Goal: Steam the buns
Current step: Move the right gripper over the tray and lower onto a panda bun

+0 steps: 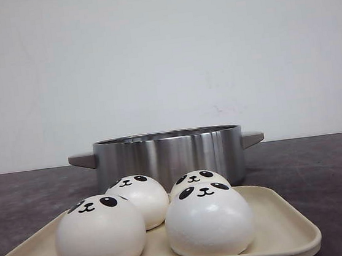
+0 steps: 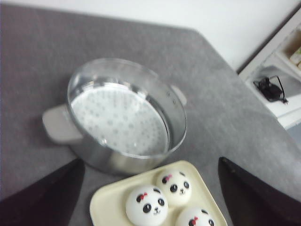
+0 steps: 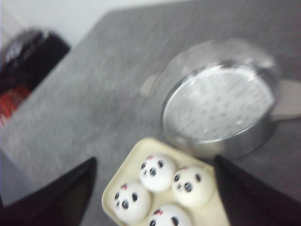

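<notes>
Four white panda-faced buns sit close together on a cream tray (image 1: 281, 229) at the table's front: two in front (image 1: 100, 230) (image 1: 208, 219) and two behind (image 1: 138, 196) (image 1: 198, 179). Behind the tray stands a steel steamer pot (image 1: 168, 156) with grey handles; its perforated plate (image 2: 117, 120) is bare. My left gripper (image 2: 150, 162) is open and empty, high above the tray and pot, with three buns (image 2: 146, 205) showing between its fingers. My right gripper (image 3: 155, 159) is open and empty, also high above the tray, over the buns (image 3: 158, 172). Only a dark tip of my left gripper shows in the front view.
The grey table (image 1: 324, 166) ends at a white wall behind the pot. A white shelf holding a black charger (image 2: 270, 87) stands past the table's edge in the left wrist view. A dark object with red parts (image 3: 23, 70) lies off the table in the right wrist view.
</notes>
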